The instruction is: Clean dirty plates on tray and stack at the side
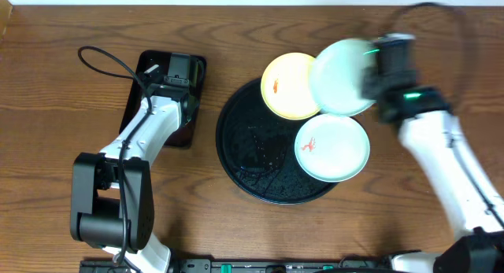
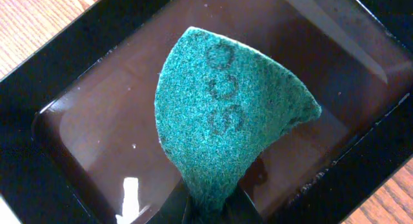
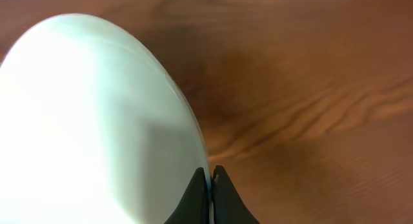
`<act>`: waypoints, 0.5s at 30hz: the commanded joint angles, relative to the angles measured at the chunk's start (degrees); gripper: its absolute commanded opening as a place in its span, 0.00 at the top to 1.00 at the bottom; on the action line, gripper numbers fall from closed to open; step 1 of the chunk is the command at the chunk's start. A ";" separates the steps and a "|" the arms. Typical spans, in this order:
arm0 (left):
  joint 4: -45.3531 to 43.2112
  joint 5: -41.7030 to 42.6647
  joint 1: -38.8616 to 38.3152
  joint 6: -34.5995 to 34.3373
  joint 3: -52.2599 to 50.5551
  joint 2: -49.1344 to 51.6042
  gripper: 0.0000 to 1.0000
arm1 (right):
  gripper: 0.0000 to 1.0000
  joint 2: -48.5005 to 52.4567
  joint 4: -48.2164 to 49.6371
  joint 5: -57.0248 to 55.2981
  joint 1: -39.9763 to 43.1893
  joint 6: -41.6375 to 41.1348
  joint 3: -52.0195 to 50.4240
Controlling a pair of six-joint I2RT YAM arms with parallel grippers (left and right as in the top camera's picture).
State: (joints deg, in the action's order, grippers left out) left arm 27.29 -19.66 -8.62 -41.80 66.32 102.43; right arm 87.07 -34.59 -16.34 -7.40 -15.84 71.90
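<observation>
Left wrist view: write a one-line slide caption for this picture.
Left gripper pinching a green scouring pad over the small rectangular black tray.

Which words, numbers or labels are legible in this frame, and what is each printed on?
"SOO" or "500", faint dark characters, reading uncertain: on the green scouring pad pinched by the left gripper.
No other text: the mint plate in the right gripper looks blank, and the two plates on the round black tray carry only red smears.

Wooden table carries round black tray and rectangular black tray
</observation>
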 commanded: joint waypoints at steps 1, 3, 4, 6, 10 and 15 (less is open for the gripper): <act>-0.24 -1.42 0.31 -0.48 -0.24 -0.17 0.89 | 0.99 -1.70 0.17 24.02 12.24 -5.05 0.09; -0.24 -1.42 0.31 -0.48 -0.24 -0.17 0.89 | 0.99 -1.20 0.09 27.69 18.56 -5.16 0.02; -0.24 -1.42 0.31 -0.48 -0.24 -0.17 0.89 | 0.99 -0.87 0.11 27.67 21.20 -5.14 -0.02; -0.24 -1.42 0.31 -0.48 -0.26 -0.17 0.89 | 0.99 -0.04 0.20 25.53 24.72 -5.16 -0.04; -0.48 -1.40 0.31 -0.50 -0.28 -0.17 0.89 | 0.99 3.69 1.49 17.05 28.74 -5.49 -0.13; -0.46 -1.40 0.31 -0.48 -0.44 -0.17 0.89 | 0.99 10.03 3.65 15.28 29.38 -5.64 -0.13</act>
State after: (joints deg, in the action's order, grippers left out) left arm 26.89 -19.66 -8.62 -41.80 66.24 102.43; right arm 93.54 -31.57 0.25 21.82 -20.43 71.90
